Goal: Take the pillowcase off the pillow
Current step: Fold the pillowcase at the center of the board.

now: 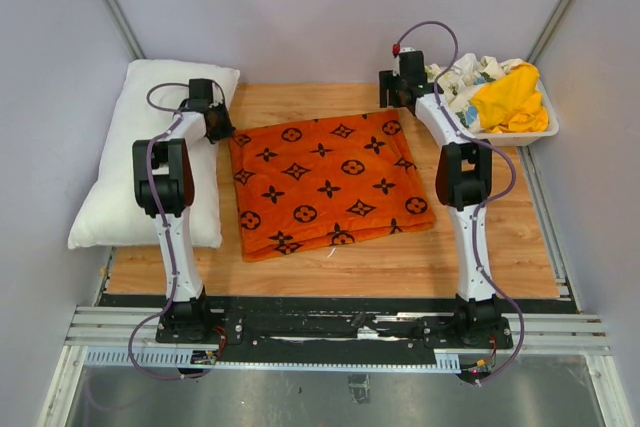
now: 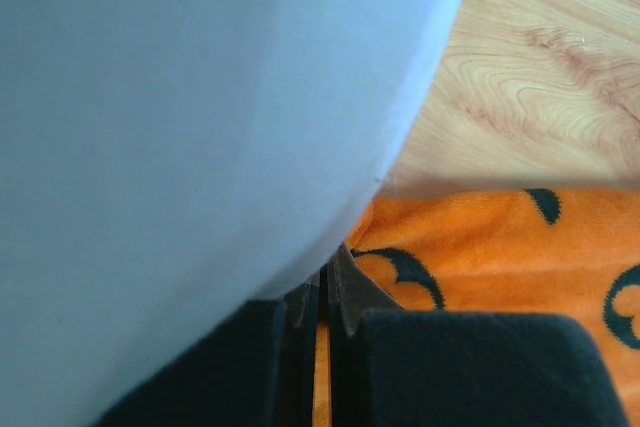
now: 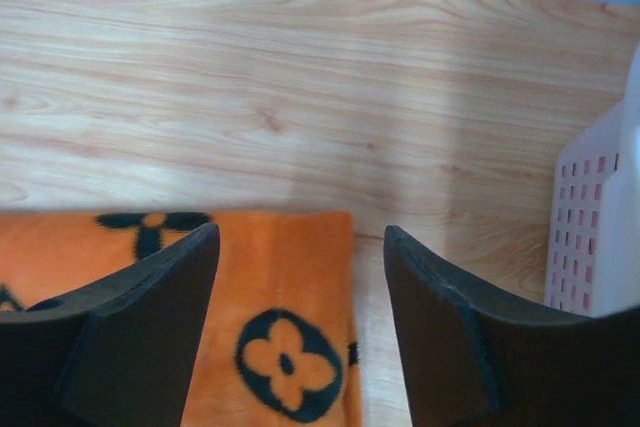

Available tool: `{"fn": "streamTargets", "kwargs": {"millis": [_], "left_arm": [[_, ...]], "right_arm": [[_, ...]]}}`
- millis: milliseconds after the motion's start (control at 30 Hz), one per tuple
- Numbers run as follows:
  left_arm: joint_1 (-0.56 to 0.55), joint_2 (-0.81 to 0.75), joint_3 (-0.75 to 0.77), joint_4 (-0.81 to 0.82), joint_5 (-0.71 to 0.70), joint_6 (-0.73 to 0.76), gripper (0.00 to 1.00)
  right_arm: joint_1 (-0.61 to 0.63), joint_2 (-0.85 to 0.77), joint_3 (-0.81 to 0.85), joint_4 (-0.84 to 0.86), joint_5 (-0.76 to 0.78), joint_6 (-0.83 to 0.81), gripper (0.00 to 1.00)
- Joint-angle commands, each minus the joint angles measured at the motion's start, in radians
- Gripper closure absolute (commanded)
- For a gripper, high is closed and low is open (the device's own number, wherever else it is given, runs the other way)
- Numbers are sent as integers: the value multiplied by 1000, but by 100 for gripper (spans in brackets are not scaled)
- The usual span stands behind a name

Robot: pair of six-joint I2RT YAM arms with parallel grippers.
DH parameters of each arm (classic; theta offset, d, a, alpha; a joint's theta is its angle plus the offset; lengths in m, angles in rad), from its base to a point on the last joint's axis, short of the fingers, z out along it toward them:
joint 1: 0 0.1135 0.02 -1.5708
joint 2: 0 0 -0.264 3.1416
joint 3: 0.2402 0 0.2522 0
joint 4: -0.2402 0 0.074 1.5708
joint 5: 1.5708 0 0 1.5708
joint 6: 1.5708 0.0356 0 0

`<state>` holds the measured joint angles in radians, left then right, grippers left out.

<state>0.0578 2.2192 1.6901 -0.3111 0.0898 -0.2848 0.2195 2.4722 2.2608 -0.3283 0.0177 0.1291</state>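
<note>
The orange pillowcase (image 1: 330,185) with black motifs lies flat and folded in the middle of the wooden table. The plain white pillow (image 1: 150,152) lies apart from it along the left edge. My left gripper (image 1: 218,125) is between the pillow and the pillowcase's far left corner; in the left wrist view its jaws are closed together (image 2: 322,292) with the pillow (image 2: 180,117) filling the left and the pillowcase (image 2: 480,247) at the right. My right gripper (image 1: 390,92) hovers open over the pillowcase's far right corner (image 3: 270,327), holding nothing (image 3: 300,247).
A white plastic basket (image 1: 545,127) at the far right corner holds a yellow cloth (image 1: 510,97) and white floral-print cloth (image 1: 462,75); its wall shows in the right wrist view (image 3: 590,237). Bare wooden table (image 1: 400,257) lies in front of the pillowcase. Grey walls surround the table.
</note>
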Motion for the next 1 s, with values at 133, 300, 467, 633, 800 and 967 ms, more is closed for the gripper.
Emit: {"fn": "streamTargets", "kwargs": {"millis": [133,300,467,633,800,967], "left_arm": [[32,36,66,-17,-63,52,100],[33,32,78,-23,-68,61,100],[34,24,73,-26,-77,68,100],[32,21,70,-27,-71,68,100],[33,17,71,-25,-60,66,100],[32,16,80,-31,-58,66,100]], "right_arm": [[-65,94,126,-99,-117,-25,41],[-72,119,122,-104,-123,-21,43],[-75,149,138,-130,-160,-20,47],[-81,169,143,-144,-174,-23,50],[-90,200,184,-159,-200,-25,54],[-101,228,219,-169,-275,-29,67]]}}
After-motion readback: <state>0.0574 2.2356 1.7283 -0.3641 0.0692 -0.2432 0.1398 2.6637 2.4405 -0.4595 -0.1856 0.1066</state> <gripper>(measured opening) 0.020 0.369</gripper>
